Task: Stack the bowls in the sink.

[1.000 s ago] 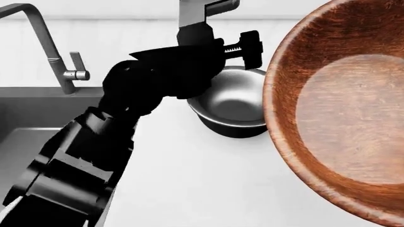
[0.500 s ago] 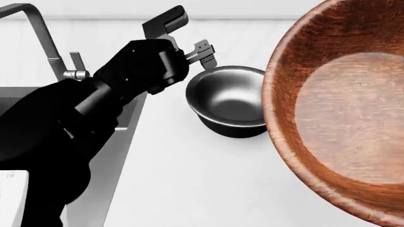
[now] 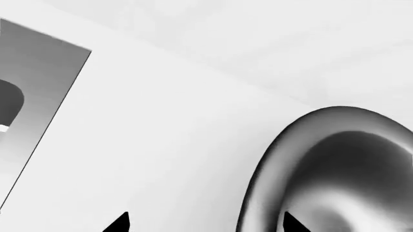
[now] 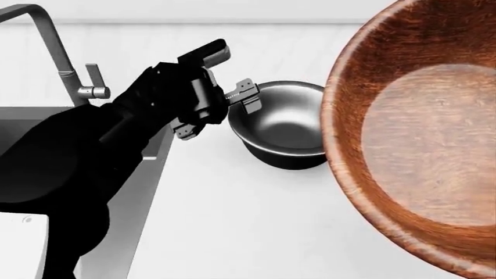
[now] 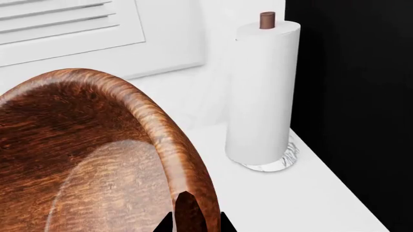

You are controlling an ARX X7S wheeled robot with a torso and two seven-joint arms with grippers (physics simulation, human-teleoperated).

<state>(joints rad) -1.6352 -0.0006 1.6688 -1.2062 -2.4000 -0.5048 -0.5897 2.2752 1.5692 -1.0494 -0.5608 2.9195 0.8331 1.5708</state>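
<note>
Gleaming dark steel bowl (image 4: 283,125) upright; wood-grain bowl (image 4: 422,133) reddish-brown, tilted.

- My work surface is a plain white countertop (image 4: 232,221), running back to a white wall.
- The dark grey sink (image 4: 147,203) is set into it on my left.
- The steel bowl (image 4: 283,125) sits upright on the counter, just beside the sink's edge.
- A white paper towel roll (image 5: 263,94) stands upright on its marbled base near the counter's edge.
</note>
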